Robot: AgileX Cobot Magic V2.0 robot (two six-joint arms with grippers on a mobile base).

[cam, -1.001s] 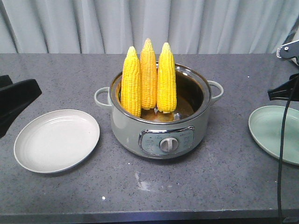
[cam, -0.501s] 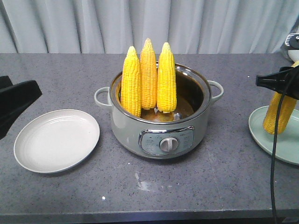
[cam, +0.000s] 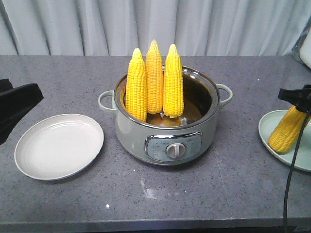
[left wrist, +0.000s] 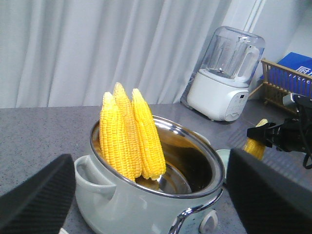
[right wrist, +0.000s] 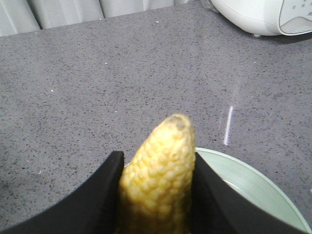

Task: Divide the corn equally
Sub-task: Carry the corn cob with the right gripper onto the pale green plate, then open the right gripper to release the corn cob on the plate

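Corn job looks just begun: R tool (right wrist: 157, 157) pinches 1 cob (cam: 287, 130) tilted over the green plate (cam: 265, 127), 3 cobs (cam: 154, 80) stand in the pot (cam: 165, 131), white plate (cam: 58, 145) has none & L tool (left wrist: 153, 195) is wide w/ nothing in it.

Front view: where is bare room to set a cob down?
The white plate is bare, as is the counter before the pot. Crowded: the pot, holding three cobs, and the green plate, where the right claw holds a cob.
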